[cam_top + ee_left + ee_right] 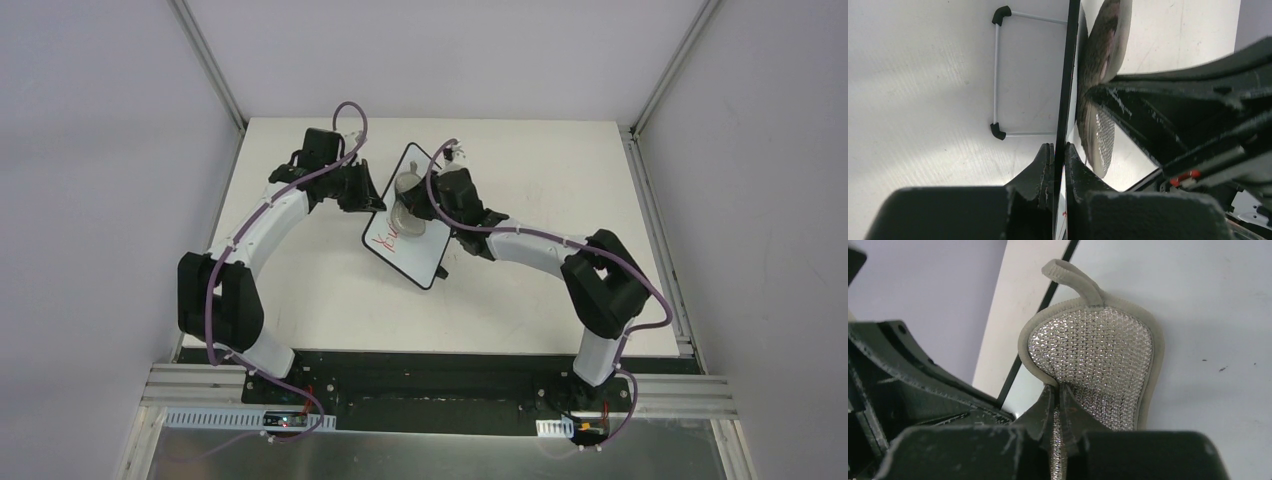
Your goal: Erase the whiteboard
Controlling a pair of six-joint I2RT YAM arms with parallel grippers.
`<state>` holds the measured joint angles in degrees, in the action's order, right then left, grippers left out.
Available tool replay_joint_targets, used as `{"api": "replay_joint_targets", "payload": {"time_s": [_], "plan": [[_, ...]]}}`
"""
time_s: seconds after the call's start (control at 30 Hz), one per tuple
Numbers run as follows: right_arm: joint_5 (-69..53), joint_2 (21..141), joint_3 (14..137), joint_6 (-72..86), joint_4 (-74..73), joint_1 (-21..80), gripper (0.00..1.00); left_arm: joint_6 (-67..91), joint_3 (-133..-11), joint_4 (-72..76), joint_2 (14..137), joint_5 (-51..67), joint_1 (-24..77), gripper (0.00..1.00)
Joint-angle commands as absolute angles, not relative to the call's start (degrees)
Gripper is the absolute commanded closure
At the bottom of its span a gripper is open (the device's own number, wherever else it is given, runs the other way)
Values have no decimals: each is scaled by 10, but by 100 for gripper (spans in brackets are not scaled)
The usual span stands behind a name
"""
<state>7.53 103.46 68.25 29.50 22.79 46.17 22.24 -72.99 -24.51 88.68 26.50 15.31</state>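
Observation:
The whiteboard (412, 248), white with a thin black frame and red writing near its left side, lies tilted at the table's middle. My left gripper (372, 203) is shut on its left edge; in the left wrist view the gripper (1058, 152) pinches the black frame (1066, 75) seen edge-on. My right gripper (418, 208) is shut on the grey sparkly pad (405, 205) and holds it against the board's upper part. In the right wrist view the gripper (1059, 390) pinches the pad (1098, 360) flat on the white board face (1208, 315). The pad also shows in the left wrist view (1100, 55).
The white table (300, 290) is bounded by metal rails at left (205, 60) and right (650, 200). The board's wire stand with black feet (997, 75) shows in the left wrist view.

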Motion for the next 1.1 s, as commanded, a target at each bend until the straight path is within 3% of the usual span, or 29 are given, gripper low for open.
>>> {"api": "replay_joint_targets", "payload": {"time_s": [0.0,0.2,0.47,0.63,0.87,1.07], "plan": [[6,1096,629,388,226,413,100,217,-749,-284,904,247,160,100],[11,1103,660,375,172,421,100,221,-750,-285,907,258,159,100],[39,1101,806,334,85,521,100,222,-748,-283,903,261,159,100],[34,1094,744,392,130,512,100,221,-748,-286,901,261,159,100],[41,1071,536,451,244,465,100,223,-750,-287,904,265,159,100],[29,1096,581,417,203,456,100,223,-750,-287,906,268,159,100]]}}
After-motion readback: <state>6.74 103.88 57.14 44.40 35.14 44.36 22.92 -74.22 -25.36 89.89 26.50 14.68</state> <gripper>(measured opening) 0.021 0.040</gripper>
